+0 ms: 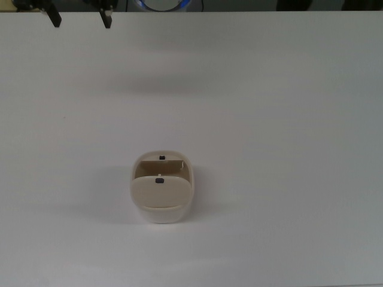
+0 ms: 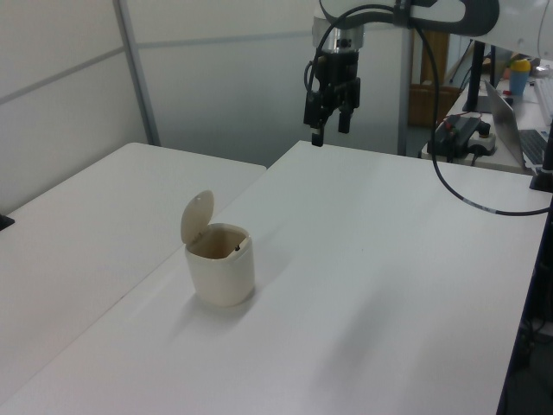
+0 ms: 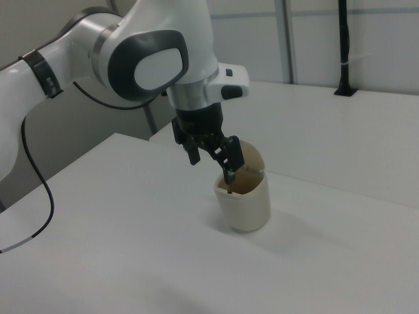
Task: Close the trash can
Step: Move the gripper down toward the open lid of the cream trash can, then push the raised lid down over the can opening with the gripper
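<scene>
The white table (image 2: 371, 259) fills nearly the whole top view, bare on every side of the trash can; a second white table (image 2: 78, 233) butts against it at the left view's 9 o'clock.

The white arm (image 3: 131, 59) reaches in from the right view's 10 o'clock, its wrist turned down toward the tabletop. In the left view it hangs high over the table's far edge, at 12 o'clock.

The gripper (image 2: 328, 130) points down with its two black fingers spread apart, holding nothing and touching nothing. In the top view only the fingertips (image 1: 106, 20) show, at 11 o'clock on the table's far edge.

The trash can (image 1: 161, 191), cream and rounded-square, stands upright just toward 6 o'clock of the top view's centre, well apart from the gripper. Its lid (image 2: 197, 216) is raised on its hinge, leaving the mouth open, with a small black button (image 1: 159, 180) near the lid's edge.
</scene>
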Action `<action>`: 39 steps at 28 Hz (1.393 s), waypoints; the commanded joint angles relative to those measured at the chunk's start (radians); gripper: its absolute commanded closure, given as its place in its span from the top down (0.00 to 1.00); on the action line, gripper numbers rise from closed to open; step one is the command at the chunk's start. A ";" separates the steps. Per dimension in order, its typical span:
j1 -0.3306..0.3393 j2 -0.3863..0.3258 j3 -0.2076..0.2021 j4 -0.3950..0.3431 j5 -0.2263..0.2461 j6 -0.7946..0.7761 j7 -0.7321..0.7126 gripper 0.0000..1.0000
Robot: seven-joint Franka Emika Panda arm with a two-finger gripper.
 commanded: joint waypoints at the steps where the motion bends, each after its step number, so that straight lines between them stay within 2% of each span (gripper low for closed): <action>1: 0.014 0.043 0.002 -0.011 0.041 0.102 -0.029 1.00; 5: 0.014 0.072 0.038 -0.013 0.069 0.242 -0.026 0.99; 12: 0.014 0.115 0.090 -0.011 0.065 0.458 -0.015 0.88; 18: 0.015 0.163 0.114 -0.011 0.052 0.601 -0.012 0.61; 19: 0.015 0.175 0.116 -0.011 0.048 0.639 -0.012 0.47; 26: 0.058 0.241 0.116 -0.005 0.028 0.767 -0.002 0.02; 35: 0.098 0.281 0.116 -0.004 -0.021 0.853 0.050 0.00; 39: 0.110 0.301 0.116 -0.004 -0.058 0.885 0.078 0.00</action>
